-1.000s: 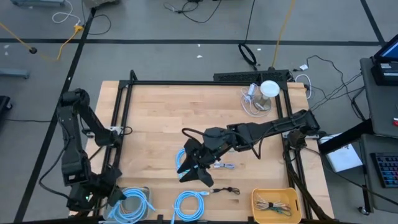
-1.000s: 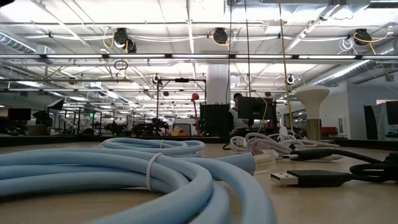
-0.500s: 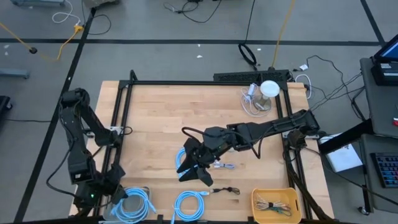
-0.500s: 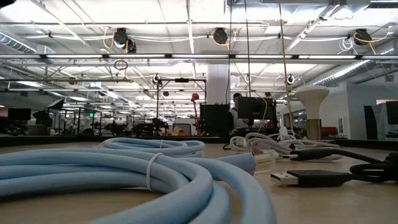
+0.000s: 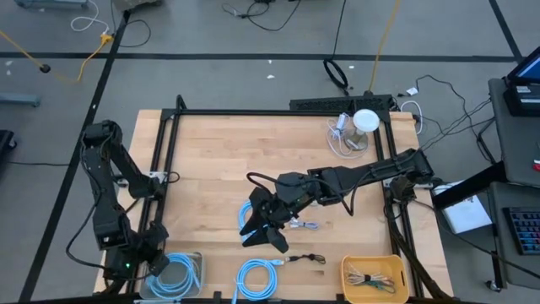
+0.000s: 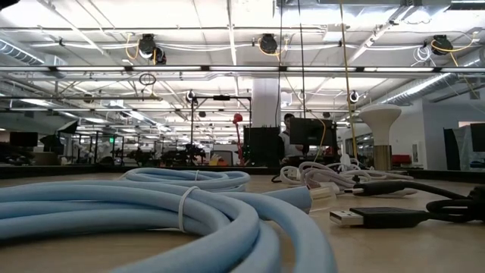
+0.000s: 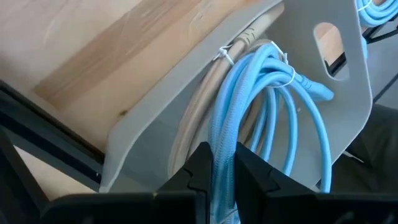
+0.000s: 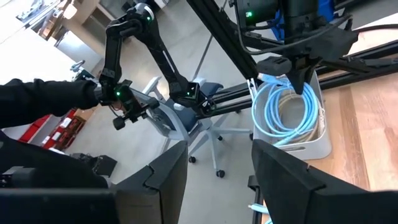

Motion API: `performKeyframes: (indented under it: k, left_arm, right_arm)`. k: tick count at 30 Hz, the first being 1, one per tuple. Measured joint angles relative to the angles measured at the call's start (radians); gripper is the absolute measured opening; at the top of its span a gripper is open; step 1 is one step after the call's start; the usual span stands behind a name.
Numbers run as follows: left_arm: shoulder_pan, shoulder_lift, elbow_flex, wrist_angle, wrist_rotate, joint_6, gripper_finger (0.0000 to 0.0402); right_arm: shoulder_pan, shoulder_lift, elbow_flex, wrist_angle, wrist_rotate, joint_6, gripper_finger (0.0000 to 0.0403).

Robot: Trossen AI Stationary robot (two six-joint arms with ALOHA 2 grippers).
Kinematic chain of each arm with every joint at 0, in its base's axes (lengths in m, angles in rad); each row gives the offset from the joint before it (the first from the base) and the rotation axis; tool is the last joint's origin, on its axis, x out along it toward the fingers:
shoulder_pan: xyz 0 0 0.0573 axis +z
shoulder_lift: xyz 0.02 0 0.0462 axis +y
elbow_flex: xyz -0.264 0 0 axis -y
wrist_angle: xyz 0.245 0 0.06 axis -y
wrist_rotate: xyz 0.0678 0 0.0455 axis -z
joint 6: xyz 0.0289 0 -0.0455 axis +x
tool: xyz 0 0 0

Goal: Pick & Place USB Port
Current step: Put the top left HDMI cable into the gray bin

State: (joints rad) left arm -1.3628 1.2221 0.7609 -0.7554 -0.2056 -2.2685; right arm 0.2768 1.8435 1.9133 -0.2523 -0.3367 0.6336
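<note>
Seemingly at the placing step: blue cable coil [image 7: 245,99] grasped between the clenched jaws of the left gripper [image 7: 221,155], hanging into the grey bin [image 7: 348,93] at the near-left corner; next, probably, releasing it there and lifting clear without snagging the loops. Right gripper [image 5: 260,228] at mid-table, jaws apart over a second blue coil [image 5: 246,216], apparently holding nothing. Counted: three blue coils, with a third blue coil [image 5: 257,277] lying free near-centre; one black USB cable [image 6: 379,218] just right of it; two bins, the grey one and a yellow bin [image 5: 372,263] near-right.
</note>
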Motion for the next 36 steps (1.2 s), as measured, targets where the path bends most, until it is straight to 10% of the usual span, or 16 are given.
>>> performKeyframes:
  k: [11,25,36]
  left_arm:
    - [-0.001,0.002,0.000,-0.010,-0.032,0.024,0.0040]
    - [0.018,0.002,0.000,0.023,-0.089,0.050,0.0193]
    - [0.094,0.003,0.000,0.115,-0.171,0.161,0.0215]
  right_arm:
    - [0.000,0.000,0.000,0.016,0.000,0.006,0.0171]
    - [0.000,0.000,0.000,0.016,0.008,0.017,0.0171]
    - [0.000,0.000,0.000,0.016,0.022,0.021,0.0171]
